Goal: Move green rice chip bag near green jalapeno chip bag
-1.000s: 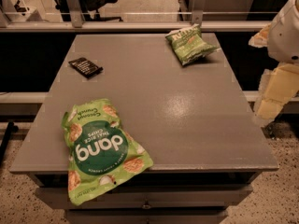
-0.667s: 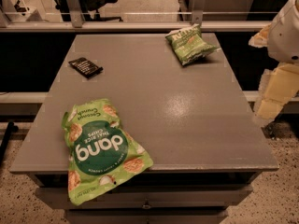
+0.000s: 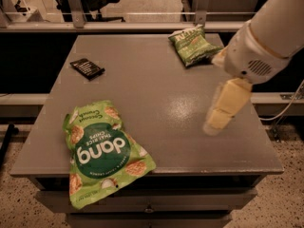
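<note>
The green rice chip bag [image 3: 102, 151] lies near-left on the counter [image 3: 156, 80], long axis near-to-far, well left of the gripper [image 3: 216, 120]; it is not clenched.

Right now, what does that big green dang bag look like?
The green rice chip bag is bright green and crinkled, with a dark circle, white "dang" lettering upside down, and pictured tan chips. It lies flat at the grey table's near left corner, one end overhanging the front edge. Only the table touches it; the end effector hangs apart, to its right.
</note>
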Robot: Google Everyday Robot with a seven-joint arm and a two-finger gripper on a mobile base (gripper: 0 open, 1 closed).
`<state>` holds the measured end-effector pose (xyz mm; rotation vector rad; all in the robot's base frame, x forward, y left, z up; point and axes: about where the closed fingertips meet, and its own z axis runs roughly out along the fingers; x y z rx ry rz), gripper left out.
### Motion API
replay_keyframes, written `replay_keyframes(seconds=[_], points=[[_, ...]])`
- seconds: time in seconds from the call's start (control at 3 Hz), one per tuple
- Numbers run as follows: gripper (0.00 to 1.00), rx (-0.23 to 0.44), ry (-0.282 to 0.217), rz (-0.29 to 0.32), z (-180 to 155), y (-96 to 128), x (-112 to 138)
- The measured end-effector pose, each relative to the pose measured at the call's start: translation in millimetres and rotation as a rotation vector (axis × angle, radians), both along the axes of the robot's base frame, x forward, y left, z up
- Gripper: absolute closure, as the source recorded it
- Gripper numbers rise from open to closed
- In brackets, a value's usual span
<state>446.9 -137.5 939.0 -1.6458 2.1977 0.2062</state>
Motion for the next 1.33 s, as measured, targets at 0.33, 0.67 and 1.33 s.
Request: replay_keyframes(seconds=[0.33, 0.67, 1.33], points=[[0.00, 0.173, 0.088, -0.014, -22.1, 53.4, -4.5], [0.00, 0.344, 0.149, -0.037, -33.6, 95.8, -13.6], [0.00, 0.585, 0.149, -0.052, -45.6, 172.6, -29.9]])
